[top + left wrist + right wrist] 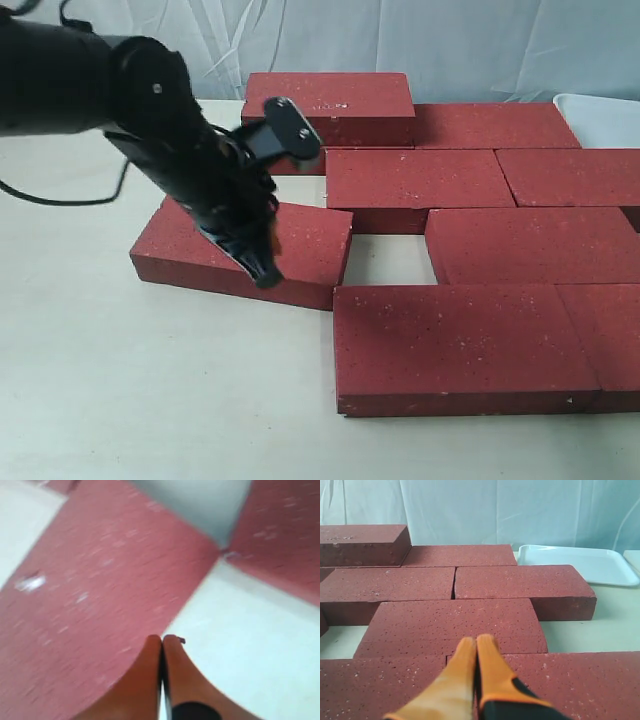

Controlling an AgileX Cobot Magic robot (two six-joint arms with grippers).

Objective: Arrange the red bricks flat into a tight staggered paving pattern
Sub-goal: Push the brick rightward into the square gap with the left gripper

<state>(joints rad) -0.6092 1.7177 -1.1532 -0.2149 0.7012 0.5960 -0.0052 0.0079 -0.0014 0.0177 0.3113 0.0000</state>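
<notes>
Several dark-red bricks lie flat in staggered rows on the right. One loose red brick (190, 245) lies skewed on the left, apart from the rows. My left gripper (265, 274) is shut and empty, its tips in the air above that brick's near edge. In the left wrist view the shut left gripper (162, 639) is above the loose brick's (100, 595) edge, beside bare table. Another brick (330, 103) lies stacked on the back row. My right gripper (476, 641) is shut and empty, held well above the table; it does not show in the exterior view.
A white tray (600, 115) stands at the back right, seen also as the white tray (575, 562) behind the bricks. A small gap of table (388, 258) lies between the loose brick and the rows. A pale curtain hangs behind the table.
</notes>
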